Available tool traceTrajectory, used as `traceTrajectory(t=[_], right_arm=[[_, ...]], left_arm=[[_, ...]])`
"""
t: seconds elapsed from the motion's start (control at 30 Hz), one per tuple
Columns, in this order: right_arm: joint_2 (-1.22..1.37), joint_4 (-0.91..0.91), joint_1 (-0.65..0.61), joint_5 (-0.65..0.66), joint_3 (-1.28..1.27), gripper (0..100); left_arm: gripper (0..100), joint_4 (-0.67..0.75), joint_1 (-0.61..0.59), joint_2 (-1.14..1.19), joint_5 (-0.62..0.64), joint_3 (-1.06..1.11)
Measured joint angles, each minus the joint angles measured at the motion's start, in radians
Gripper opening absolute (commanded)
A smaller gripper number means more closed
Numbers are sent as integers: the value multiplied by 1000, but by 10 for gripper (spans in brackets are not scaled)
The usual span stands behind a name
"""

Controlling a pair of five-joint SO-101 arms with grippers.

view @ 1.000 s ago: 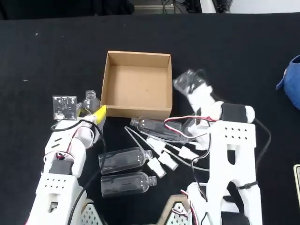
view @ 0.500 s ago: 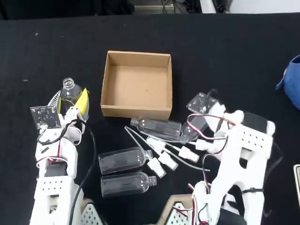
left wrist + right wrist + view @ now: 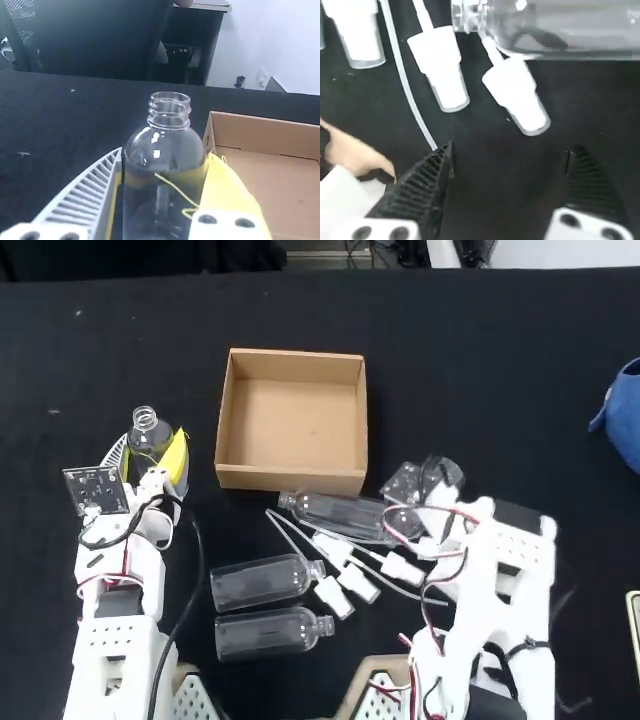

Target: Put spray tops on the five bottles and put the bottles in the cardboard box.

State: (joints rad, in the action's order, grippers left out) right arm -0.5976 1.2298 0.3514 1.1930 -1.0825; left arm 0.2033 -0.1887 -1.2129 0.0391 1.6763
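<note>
An open-necked clear bottle [image 3: 148, 432] stands upright to the left of the cardboard box [image 3: 293, 420], with my left gripper [image 3: 155, 462] shut on its body. The left wrist view shows that bottle [image 3: 162, 160] between a white ribbed finger [image 3: 85, 200] and a yellow finger [image 3: 225, 200]. Three more clear bottles lie in front of the box: one [image 3: 335, 512] nearest it and two [image 3: 262, 580] [image 3: 270, 632] side by side. Several white spray tops [image 3: 358, 583] with thin tubes lie between them. My right gripper [image 3: 510, 155] hangs open just above two spray tops [image 3: 442, 75] [image 3: 517, 100].
The box [image 3: 265, 150] is empty and sits at mid table. A blue object [image 3: 625, 425] pokes in at the right edge. Black table surface stretches behind and to both sides of the box.
The left arm carried its bottle away from the box's front corner to the left and now holds still. The right arm swung its gripper down toward the spray tops.
</note>
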Motion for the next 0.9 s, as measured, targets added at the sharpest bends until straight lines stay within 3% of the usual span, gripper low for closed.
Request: traceTrajectory(t=[0.37,0.43,0.6,0.9], right_arm=[[0,-187,0,0,-138,17],[0,-176,0,0,-137,13],[0,-11,60,11,-18,11],[0,394,180,215,333,13]], left_arm=[[30,0,0,0,0,0],[30,0,0,0,0,0],[30,0,0,0,0,0],[30,0,0,0,0,0]])
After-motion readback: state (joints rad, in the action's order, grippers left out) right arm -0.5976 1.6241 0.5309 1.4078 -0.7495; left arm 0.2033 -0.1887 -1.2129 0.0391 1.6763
